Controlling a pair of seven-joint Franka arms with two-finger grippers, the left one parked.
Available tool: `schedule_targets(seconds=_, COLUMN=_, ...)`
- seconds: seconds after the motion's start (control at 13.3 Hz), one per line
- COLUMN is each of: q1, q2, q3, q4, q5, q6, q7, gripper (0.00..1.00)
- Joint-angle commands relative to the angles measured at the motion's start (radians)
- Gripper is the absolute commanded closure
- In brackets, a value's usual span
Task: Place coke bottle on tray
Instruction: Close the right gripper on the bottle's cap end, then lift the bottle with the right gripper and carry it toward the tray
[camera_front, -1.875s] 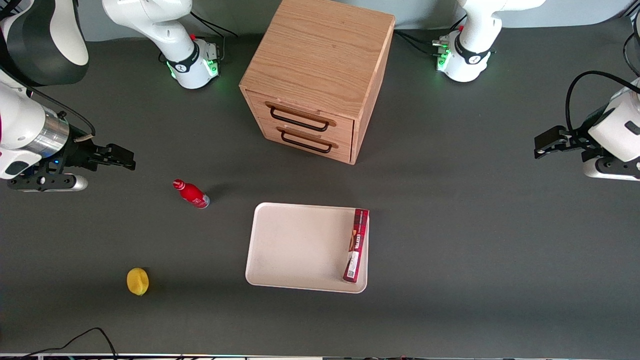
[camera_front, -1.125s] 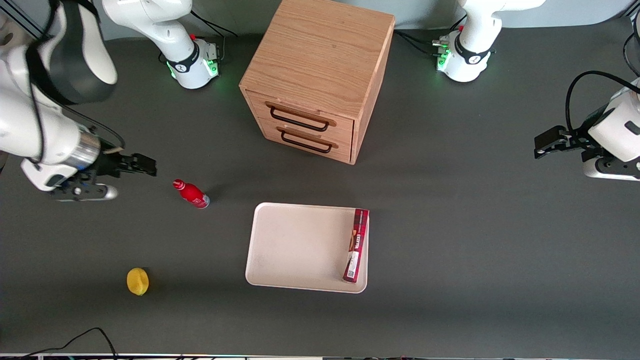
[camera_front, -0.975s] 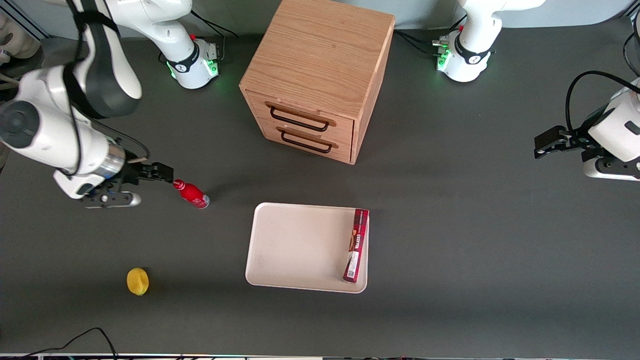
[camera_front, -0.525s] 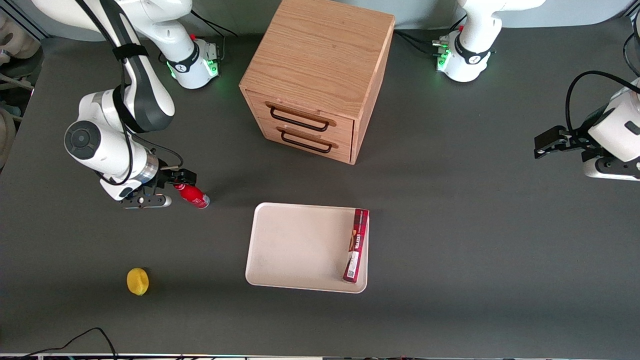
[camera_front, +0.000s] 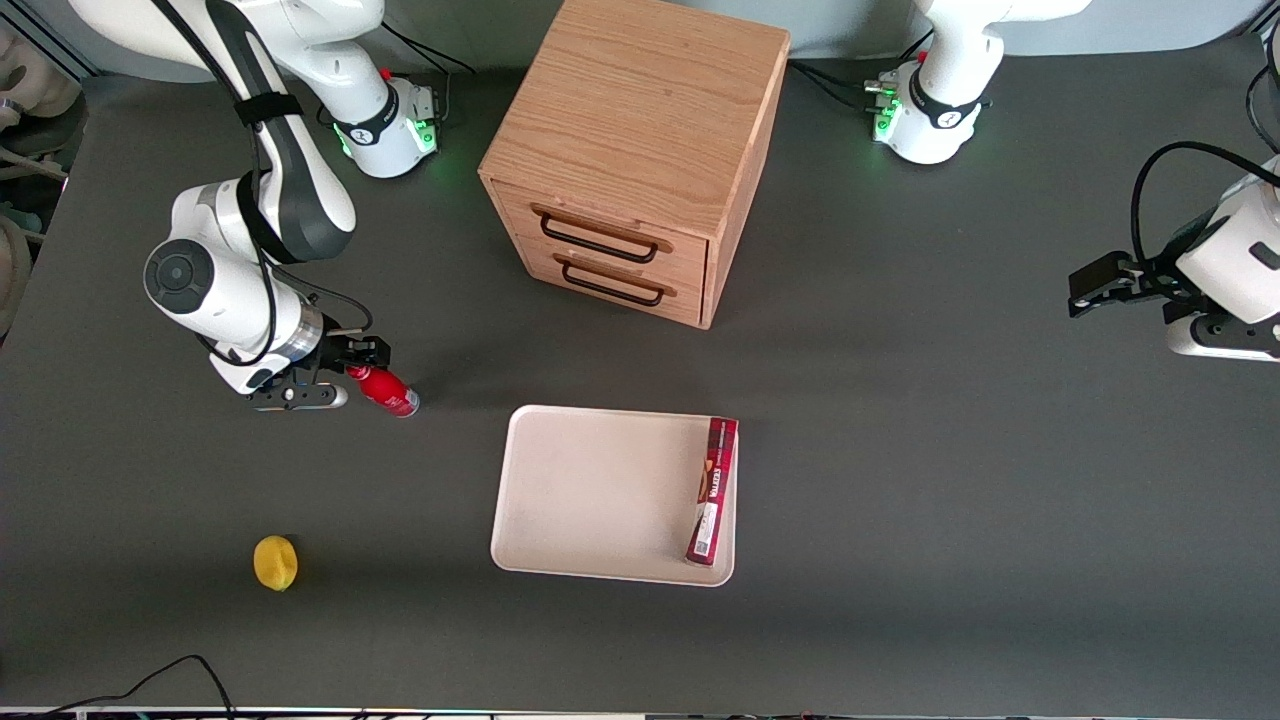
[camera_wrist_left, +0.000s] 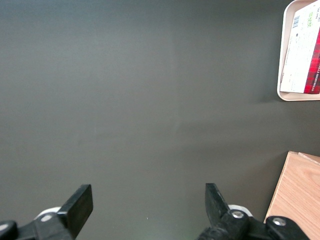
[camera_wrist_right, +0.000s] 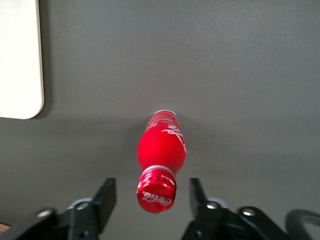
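Note:
The coke bottle (camera_front: 386, 390) is small and red with a red cap and a silvery base. It stands on the dark table toward the working arm's end, beside the cream-white tray (camera_front: 590, 490). My right gripper (camera_front: 362, 358) is open directly above the bottle's cap. In the right wrist view the cap of the bottle (camera_wrist_right: 157, 191) sits between the two open fingers (camera_wrist_right: 103, 199) without touching them, and a corner of the tray (camera_wrist_right: 20, 65) shows.
A long flat red snack box (camera_front: 712, 490) lies in the tray along its edge toward the parked arm. A wooden two-drawer cabinet (camera_front: 630, 160) stands farther from the camera. A yellow lemon (camera_front: 275, 562) lies nearer the camera than the bottle.
My right arm has swung in from the table's end toward the bottle and come down, so the open gripper now straddles the cap. The bottle has not moved.

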Motion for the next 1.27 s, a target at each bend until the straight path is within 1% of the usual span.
schedule_targets(seconds=0.0, q1=-0.006, q2=-0.038, q3=0.001, q4=-0.026, q5=-0.010, q6=0.017, q7=0.005, gripper=0.97)
schedule_targets(seconds=0.07, q1=-0.005, q2=-0.038, q3=0.001, q4=-0.026, q5=-0.010, q6=0.014, q7=0.002, gripper=1.00)
schedule_targets(seconds=0.38, q1=-0.006, q2=-0.050, q3=0.001, q4=-0.002, q5=-0.010, q6=0.001, q7=-0.021, gripper=1.00)
schedule_targets(seconds=0.45, q1=-0.008, q2=-0.055, q3=-0.001, q4=0.039, q5=-0.010, q6=-0.042, q7=-0.021, gripper=1.00)
schedule_targets(seconds=0.97, q1=-0.014, q2=-0.051, q3=-0.010, q4=0.516, q5=-0.010, q6=-0.597, q7=-0.004, gripper=1.00)
schedule_targets(seconds=1.12, q1=-0.025, q2=-0.041, q3=-0.011, q4=0.634, q5=-0.011, q6=-0.708, q7=-0.001, gripper=1.00)
schedule_targets(seconds=1.2, q1=-0.025, q2=-0.028, q3=-0.011, q4=0.676, q5=-0.013, q6=-0.733, q7=0.002, gripper=1.00)
